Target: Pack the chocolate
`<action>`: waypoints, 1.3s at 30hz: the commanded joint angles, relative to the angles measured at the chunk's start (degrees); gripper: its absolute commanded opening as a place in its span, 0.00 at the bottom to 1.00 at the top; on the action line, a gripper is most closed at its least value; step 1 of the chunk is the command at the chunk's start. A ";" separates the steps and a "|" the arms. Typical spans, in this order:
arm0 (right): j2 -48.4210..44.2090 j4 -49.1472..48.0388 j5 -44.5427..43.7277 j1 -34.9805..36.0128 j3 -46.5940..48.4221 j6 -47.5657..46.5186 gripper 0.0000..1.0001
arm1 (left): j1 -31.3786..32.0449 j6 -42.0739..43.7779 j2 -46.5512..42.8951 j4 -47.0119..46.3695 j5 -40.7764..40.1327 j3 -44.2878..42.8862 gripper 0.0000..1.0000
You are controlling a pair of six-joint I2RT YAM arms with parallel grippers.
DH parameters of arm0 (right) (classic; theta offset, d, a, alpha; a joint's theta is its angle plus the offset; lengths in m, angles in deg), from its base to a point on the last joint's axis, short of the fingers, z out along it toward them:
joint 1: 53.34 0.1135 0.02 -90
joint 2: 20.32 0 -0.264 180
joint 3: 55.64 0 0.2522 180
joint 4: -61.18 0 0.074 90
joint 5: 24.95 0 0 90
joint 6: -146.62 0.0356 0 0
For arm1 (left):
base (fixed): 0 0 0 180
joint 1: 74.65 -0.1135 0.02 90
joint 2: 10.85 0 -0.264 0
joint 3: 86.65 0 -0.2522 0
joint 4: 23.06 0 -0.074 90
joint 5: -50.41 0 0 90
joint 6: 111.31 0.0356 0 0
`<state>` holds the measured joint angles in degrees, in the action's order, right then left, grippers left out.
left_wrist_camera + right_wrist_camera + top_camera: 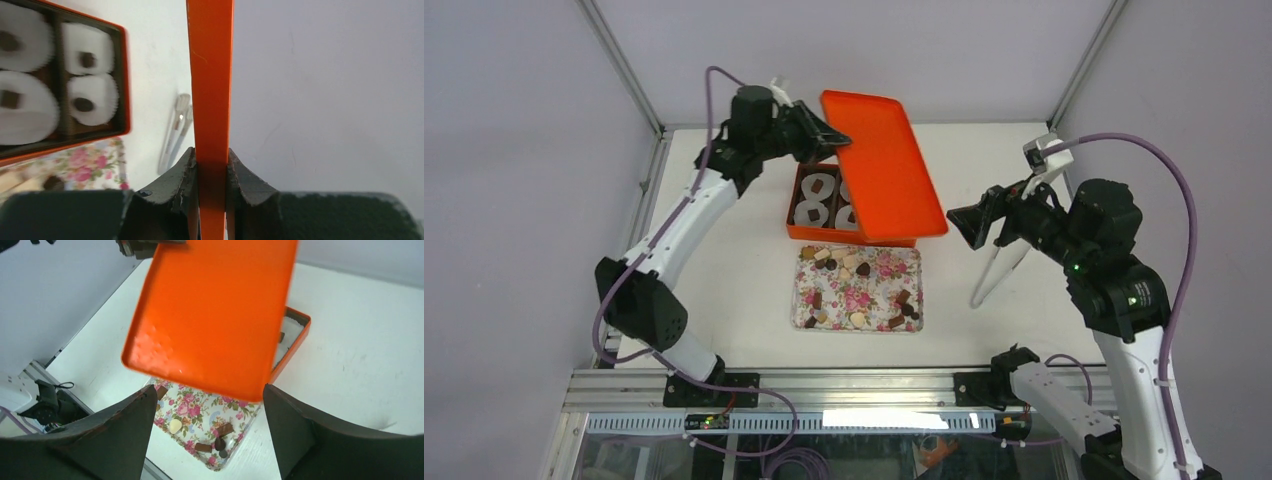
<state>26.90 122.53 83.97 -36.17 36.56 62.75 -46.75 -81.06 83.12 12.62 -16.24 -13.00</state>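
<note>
The left pincer (826, 136) (211, 156) is clamping the left edge of a flat orange rectangular lid (884, 165) (210, 75) (215, 315), its two dark fingers pressing on either face of the thin rim. The lid is hanging tilted above the right half of a shallow orange box (799, 232) (125, 75) (295, 340) that is sitting on the white surface (734, 260). Inside the box, white pleated paper cups (819, 185) (92, 97) are lying in dark compartments, several with a small brown piece in the middle. Most of the chocolate pieces (862, 269) (204, 446), dark brown, tan and cream, are lying scattered on a rectangular tray printed with pink flowers (874, 290) (85, 160) (195, 407), just in front of the box. The right pincer (969, 228) (210, 390) is hovering to the right of the box with its fingers spread wide, gripping nothing. A pair of pale tongs (999, 270) (175, 130) is lying on the surface beneath the right arm, apart from the tray.
</note>
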 commanded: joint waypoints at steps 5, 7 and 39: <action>6.16 -6.77 -13.50 19.84 -0.02 -15.24 0.78 | -18.32 0.92 -13.03 7.12 9.53 5.58 0.00; 9.21 -8.11 -26.17 29.41 0.72 -20.33 0.78 | -21.53 0.60 -14.08 9.86 11.35 5.31 0.00; 31.81 -70.73 -49.12 54.40 -16.98 -66.81 0.23 | -33.27 -3.23 -21.38 15.77 20.38 9.78 0.00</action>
<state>59.31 59.34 36.67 17.73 18.20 -2.84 -78.82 -82.19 64.89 31.35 -0.24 -2.93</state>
